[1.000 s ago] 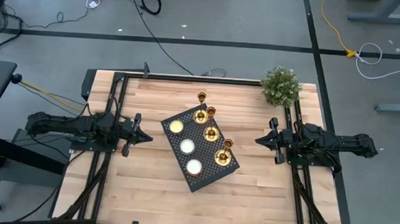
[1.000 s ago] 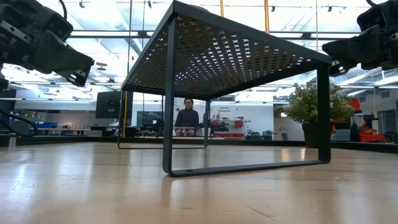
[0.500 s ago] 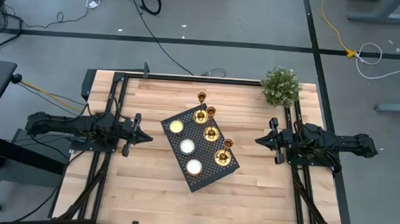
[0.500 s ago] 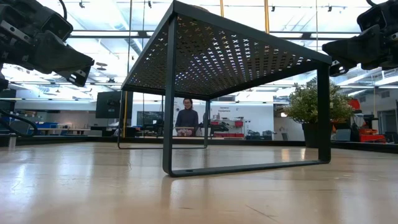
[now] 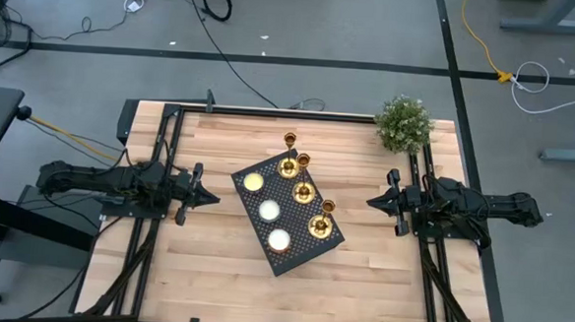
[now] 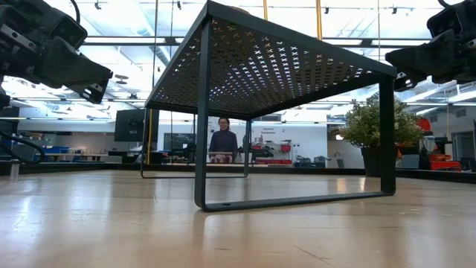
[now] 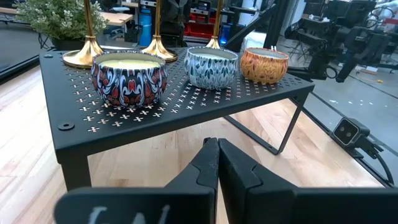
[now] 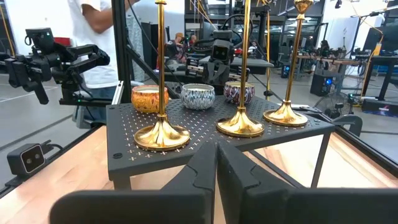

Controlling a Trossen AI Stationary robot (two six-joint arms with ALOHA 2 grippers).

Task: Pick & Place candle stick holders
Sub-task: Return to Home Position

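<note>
Three gold candlestick holders (image 5: 288, 166) (image 5: 304, 192) (image 5: 321, 223) stand upright by their round bases in a row along the right side of a black perforated stand (image 5: 298, 250) at the table's middle. In the right wrist view the holders (image 8: 161, 134) (image 8: 240, 126) (image 8: 286, 115) are closest. My left gripper (image 5: 212, 198) is shut and empty, left of the stand; the left wrist view shows its fingers closed (image 7: 211, 155). My right gripper (image 5: 372, 201) is shut and empty, right of the stand; it also shows in the right wrist view (image 8: 216, 162).
Three candles in patterned tins (image 7: 129, 74) (image 7: 212, 66) (image 7: 264, 64) stand in a row along the stand's left side. A small potted plant (image 5: 403, 125) stands at the table's far right corner. Bare wood lies around the stand. A person (image 6: 223, 141) stands far behind the table.
</note>
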